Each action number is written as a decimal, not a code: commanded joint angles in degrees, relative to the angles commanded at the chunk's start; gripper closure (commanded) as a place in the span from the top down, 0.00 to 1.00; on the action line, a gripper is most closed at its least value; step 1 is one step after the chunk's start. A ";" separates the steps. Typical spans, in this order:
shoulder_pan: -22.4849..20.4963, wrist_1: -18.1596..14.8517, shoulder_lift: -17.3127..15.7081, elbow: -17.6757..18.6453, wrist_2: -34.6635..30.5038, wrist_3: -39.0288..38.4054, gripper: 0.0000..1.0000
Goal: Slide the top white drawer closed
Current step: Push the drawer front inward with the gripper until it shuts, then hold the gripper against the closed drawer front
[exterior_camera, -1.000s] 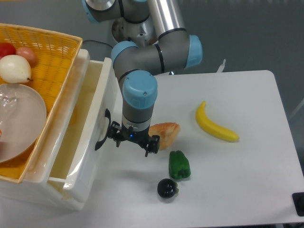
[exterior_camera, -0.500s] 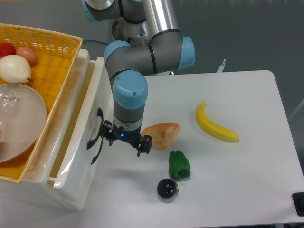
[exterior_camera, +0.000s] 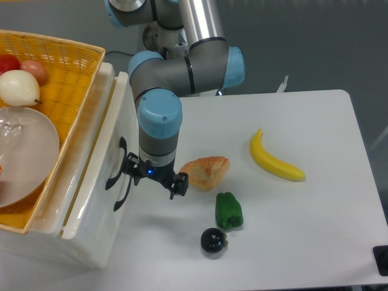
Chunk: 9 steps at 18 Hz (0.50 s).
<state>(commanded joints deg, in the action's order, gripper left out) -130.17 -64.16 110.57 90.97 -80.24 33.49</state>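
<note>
The top white drawer [exterior_camera: 108,134] sits at the left under a yellow wicker basket, its front only slightly out from the white cabinet [exterior_camera: 73,245], with a thin gap along its top edge. Its curved black handle [exterior_camera: 114,171] faces right. My gripper [exterior_camera: 154,176] points down right next to that front, open, with its left fingertip [exterior_camera: 130,167] by the handle and nothing held. Whether the finger touches the front is unclear. The lower drawer's handle [exterior_camera: 124,195] shows just below.
The yellow basket [exterior_camera: 66,91] on the cabinet holds fruit and a clear bowl [exterior_camera: 24,151]. On the white table lie a bread roll [exterior_camera: 206,171] close to the gripper, a green pepper [exterior_camera: 228,210], a dark round fruit [exterior_camera: 213,240] and a banana [exterior_camera: 274,159].
The arm has moved left with the gripper against the drawer front, and the drawer has slid leftward into the cabinet; the wide opening seen before has narrowed to a slit.
</note>
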 joint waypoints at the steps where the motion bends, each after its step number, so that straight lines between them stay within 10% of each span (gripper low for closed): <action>1: 0.00 0.00 0.00 0.00 0.00 0.00 1.00; 9: 0.00 0.09 -0.09 0.00 0.70 0.00 1.00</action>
<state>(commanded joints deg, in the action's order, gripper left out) -130.17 -64.07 110.48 90.97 -79.54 33.49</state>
